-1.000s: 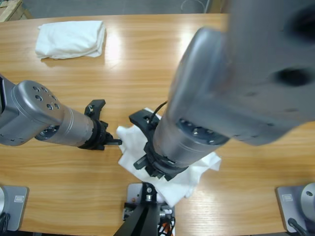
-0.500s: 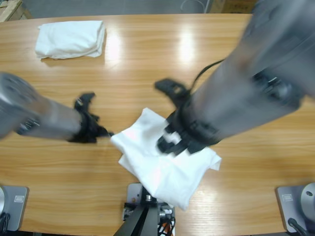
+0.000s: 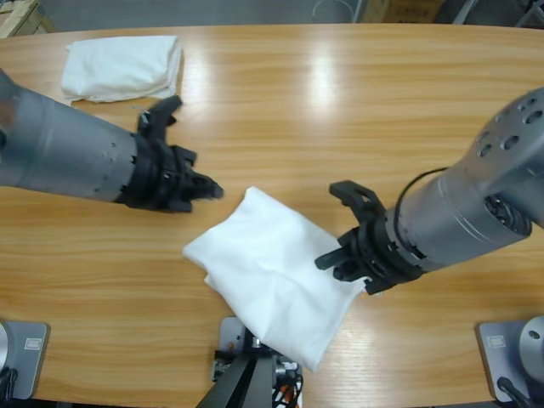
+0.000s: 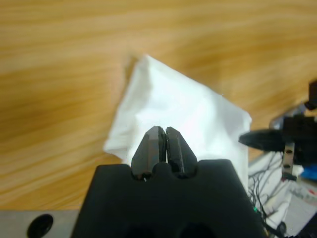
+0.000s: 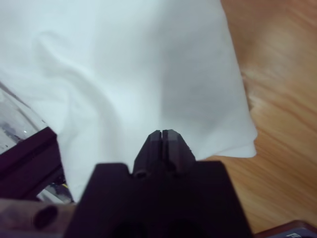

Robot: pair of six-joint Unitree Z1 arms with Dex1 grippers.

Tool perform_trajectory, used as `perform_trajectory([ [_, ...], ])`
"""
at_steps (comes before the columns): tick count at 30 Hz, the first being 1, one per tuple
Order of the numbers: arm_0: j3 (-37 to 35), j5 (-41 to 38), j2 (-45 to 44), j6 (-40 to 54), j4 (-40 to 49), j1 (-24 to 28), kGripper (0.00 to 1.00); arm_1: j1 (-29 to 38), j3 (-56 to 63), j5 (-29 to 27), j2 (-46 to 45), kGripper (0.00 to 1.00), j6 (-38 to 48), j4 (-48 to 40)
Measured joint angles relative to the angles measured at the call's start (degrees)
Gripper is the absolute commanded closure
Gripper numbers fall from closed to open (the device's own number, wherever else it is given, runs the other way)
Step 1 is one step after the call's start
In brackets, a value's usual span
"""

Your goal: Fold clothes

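A folded white T-shirt [image 3: 272, 272] lies near the table's front edge, one corner lying over the rig's base; it also shows in the left wrist view [image 4: 183, 106] and fills the right wrist view [image 5: 129, 69]. My left gripper [image 3: 212, 190] hovers shut just off the shirt's upper left, holding nothing [image 4: 162, 135]. At the shirt's right edge, my right gripper [image 3: 327, 262] is shut and empty too [image 5: 162, 136]. A second folded white T-shirt [image 3: 123, 66] rests at the far left of the table.
The long wooden table [image 3: 340, 110] stretches bare behind the shirt. Rig parts and cables [image 4: 287, 163] sit at the front edge beside the shirt's corner.
Both arms have pulled back from the shirt, the left one up and toward the table's far side, the right one to the right. The shirt now lies uncovered, flatter and folded.
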Motion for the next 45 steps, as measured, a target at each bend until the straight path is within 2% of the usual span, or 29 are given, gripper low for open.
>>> perform_trajectory([
  [8, -4.52, -3.53, 5.26, 0.0, 0.0, -4.1, 1.0, -0.27, 4.57, 2.18, -0.63, 1.0, 1.16, -4.47],
  [15, -4.06, -6.61, 9.22, -0.01, 0.0, -6.09, 1.0, -0.27, 5.9, 2.96, 1.01, 1.0, 1.21, -7.3],
  [22, -3.17, -9.65, 12.81, -0.01, 0.0, -6.42, 1.0, -0.27, 7.5, 2.95, 4.17, 1.0, 1.21, -9.51],
  [33, -5.0, -9.27, 17.9, -0.67, 0.0, -6.3, 1.0, -0.44, 7.58, 0.69, 5.88, 1.0, 0.94, -9.55],
  [40, -5.91, -8.94, 18.41, -0.81, 0.0, -4.16, 1.0, -5.36, 6.01, -2.11, 6.57, 1.0, -5.64, -10.19],
  [45, -6.74, -4.55, 18.42, -1.76, 0.0, -2.11, 1.0, -9.54, 2.01, -3.68, 9.1, 1.0, -15.67, -10.54],
])
